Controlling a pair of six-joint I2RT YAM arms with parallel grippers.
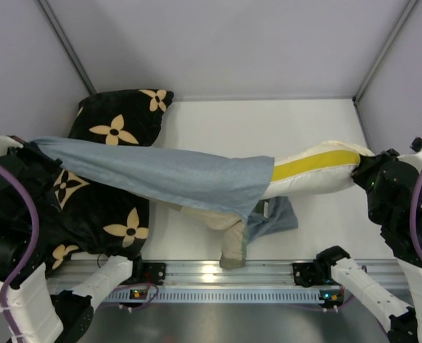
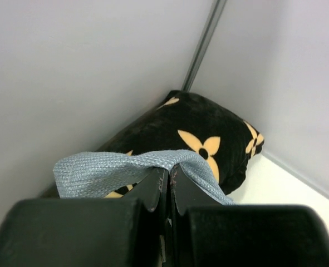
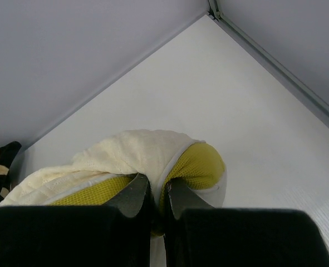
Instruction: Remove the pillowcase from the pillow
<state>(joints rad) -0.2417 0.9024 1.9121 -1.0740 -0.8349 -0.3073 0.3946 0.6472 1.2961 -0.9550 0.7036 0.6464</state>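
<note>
Left jaws clamped on pillowcase edge, well left of the pillow. Right jaws clamped on the pillow's right end. Pillow's left end lies inside the pillowcase, over the worktop.

You're looking at a robotics lab test cell, not a home: a white desk boxed in by plain grey panels, metal posts at its 2 far corners, an aluminium rail bolted along the near edge, and purple cables looping by the left and right edges.
</note>
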